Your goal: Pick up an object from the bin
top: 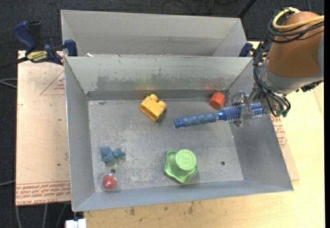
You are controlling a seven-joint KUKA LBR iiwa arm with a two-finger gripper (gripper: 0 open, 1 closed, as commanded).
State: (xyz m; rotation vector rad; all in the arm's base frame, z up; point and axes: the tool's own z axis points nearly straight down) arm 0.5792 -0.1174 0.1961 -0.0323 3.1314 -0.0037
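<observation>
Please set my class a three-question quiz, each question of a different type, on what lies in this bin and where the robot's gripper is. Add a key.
1. True or false: the yellow block lies close to the back wall of the bin.
2. Which thing has one end nearest the gripper? A) green cup B) blue brush C) red ball
3. Fill in: in the camera view, the small orange piece lies to the ____ of the yellow block.

Key: 1 true; 2 B; 3 right.
</observation>
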